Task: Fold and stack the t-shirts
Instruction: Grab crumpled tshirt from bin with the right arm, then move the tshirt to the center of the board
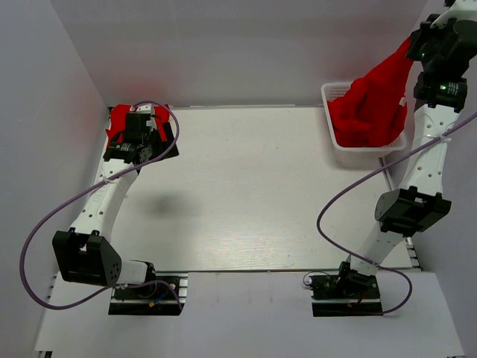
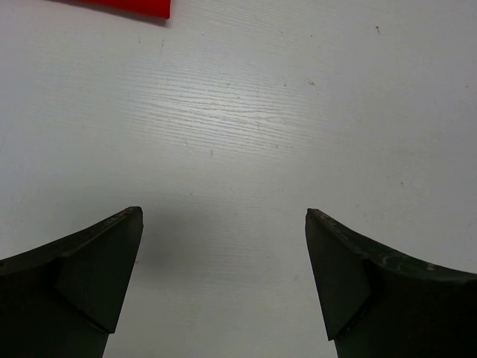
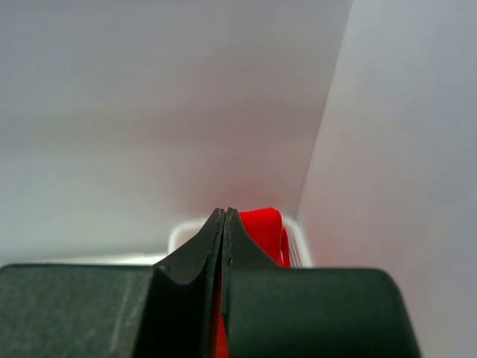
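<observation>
The red t-shirt (image 1: 376, 93) hangs limp from your right hand (image 3: 223, 218), clamped on it, its tail in the basket (image 1: 332, 89). It looks like soft, light cloth, so take it at the shoulders. Your left hand (image 2: 223, 216) gapes wide over the tabletop (image 1: 253, 186), near another t-shirt (image 1: 117, 121).

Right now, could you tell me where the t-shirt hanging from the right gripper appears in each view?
Top external: hanging t-shirt, upper right, from right gripper down into basket.
Left wrist: not in it; the red corner at top left is another t-shirt.
Right wrist: t-shirt bottom centre, pinched between shut fingers.
Shared landmark: the white basket rim.
</observation>
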### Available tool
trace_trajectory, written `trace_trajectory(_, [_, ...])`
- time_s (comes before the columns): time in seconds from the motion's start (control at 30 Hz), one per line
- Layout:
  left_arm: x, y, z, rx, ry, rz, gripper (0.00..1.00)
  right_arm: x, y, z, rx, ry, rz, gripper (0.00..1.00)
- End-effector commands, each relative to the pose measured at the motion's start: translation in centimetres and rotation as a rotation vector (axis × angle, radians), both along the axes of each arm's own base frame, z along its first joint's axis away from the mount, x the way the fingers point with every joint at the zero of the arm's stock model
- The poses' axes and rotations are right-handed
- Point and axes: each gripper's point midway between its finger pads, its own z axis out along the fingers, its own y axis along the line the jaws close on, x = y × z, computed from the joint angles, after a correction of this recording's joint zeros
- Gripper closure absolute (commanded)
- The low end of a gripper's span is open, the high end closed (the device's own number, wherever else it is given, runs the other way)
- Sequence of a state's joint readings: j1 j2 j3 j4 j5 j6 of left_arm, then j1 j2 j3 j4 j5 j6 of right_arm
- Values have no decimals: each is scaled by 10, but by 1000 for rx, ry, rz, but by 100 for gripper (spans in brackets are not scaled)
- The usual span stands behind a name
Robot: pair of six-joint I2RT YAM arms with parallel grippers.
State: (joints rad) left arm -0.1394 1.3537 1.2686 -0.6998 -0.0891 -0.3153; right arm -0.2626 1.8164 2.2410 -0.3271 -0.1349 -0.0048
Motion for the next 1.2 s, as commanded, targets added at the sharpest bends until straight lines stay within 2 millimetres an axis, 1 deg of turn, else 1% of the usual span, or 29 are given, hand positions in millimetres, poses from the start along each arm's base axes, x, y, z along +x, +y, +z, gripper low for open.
trace_trajectory(0.0, [-6,-1,15,-9,-36,-19,0,-46,26,122,-55,-362,75,100])
trace_trajectory(0.1, [-6,-1,15,-9,-36,-19,0,-58,39,146,-63,-439,132,100])
trace_trajectory(0.17, [-6,-1,15,-9,-36,-19,0,-65,42,157,-60,-470,142,100])
trace_trajectory(0.2, [-5,-1,19,-10,-45,-19,0,-70,48,168,-73,-514,166,100])
trace_trajectory(0.23, [-6,-1,17,-9,-36,-19,0,-73,49,171,-67,-525,171,100])
trace_trajectory(0.27, [-6,-1,17,-9,-36,-19,0,-76,54,174,-52,-532,198,100])
trace_trajectory(0.33, [-6,-1,17,-2,-36,-25,0,-82,70,178,-69,-546,277,100])
trace_trajectory(0.37, [-5,-1,21,-3,-45,-25,0,-88,77,183,-60,-557,313,100])
trace_trajectory(0.43, [-5,-1,21,-3,-45,-25,0,-102,100,192,-39,-579,439,100])
trace_trajectory(0.47, [-5,-1,21,-3,-45,-25,0,-112,109,201,-47,-613,480,100])
trace_trajectory(0.5, [-5,-1,21,-3,-45,-25,0,-118,117,203,-18,-619,526,100])
trace_trajectory(0.53, [-5,-1,21,-3,-45,-25,0,-128,133,203,-13,-608,619,100])
trace_trajectory(0.57, [-5,-1,21,-3,-45,-25,0,-139,142,212,-31,-657,662,100])
trace_trajectory(0.63, [-5,0,17,5,-43,-31,0,-153,157,215,16,-652,753,100])
trace_trajectory(0.67, [-5,0,17,5,-43,-31,0,-164,165,224,9,-699,785,100])
trace_trajectory(0.7, [-5,0,17,5,-43,-31,0,-168,169,224,39,-693,819,100])
trace_trajectory(0.73, [-7,0,16,5,-41,-31,0,-179,177,228,46,-712,866,100])
trace_trajectory(0.77, [-8,0,16,5,-41,-31,0,-183,185,229,47,-728,902,100])
trace_trajectory(0.8, [-8,0,16,5,-41,-31,0,-193,190,233,63,-738,939,100])
trace_trajectory(0.83, [-9,0,19,3,-52,-31,0,-197,195,234,73,-741,964,100])
trace_trajectory(0.87, [-9,0,19,3,-52,-31,0,-204,205,232,76,-730,1010,100])
trace_trajectory(0.9, [-10,0,23,2,-61,-31,0,-211,209,234,60,-749,1031,100])
trace_trajectory(0.93, [-10,0,23,2,-61,-31,0,-217,218,234,71,-746,1066,100])
trace_trajectory(1.0, [-11,2,26,7,-72,-24,0,-229,225,235,62,-749,1094,100])
trace_trajectory(1.03, [-11,2,26,7,-72,-24,0,-236,235,235,64,-749,1128,100])
trace_trajectory(1.07, [-12,2,29,6,-81,-23,0,-238,238,235,70,-752,1140,100])
trace_trajectory(1.1, [-14,3,28,7,-72,-24,0,-244,242,237,67,-760,1150,100])
trace_trajectory(1.13, [-14,3,28,7,-72,-24,0,-248,250,237,73,-766,1178,100])
trace_trajectory(1.17, [-15,3,31,6,-81,-23,0,-252,252,239,65,-782,1182,100])
